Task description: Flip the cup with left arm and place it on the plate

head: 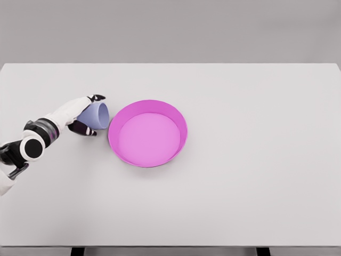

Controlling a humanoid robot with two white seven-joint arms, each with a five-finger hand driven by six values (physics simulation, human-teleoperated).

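A pale blue cup is tilted on its side just left of the pink plate, its open mouth facing right toward the plate's rim. My left hand is wrapped around the cup, with dark fingertips showing above it and others below it. The white left arm reaches in from the lower left edge. The plate is a shallow magenta dish with a raised rim and nothing inside it. The right arm does not appear in the head view.
A wide white table carries both the cup and the plate. Its far edge runs along the top and its near edge along the bottom of the view.
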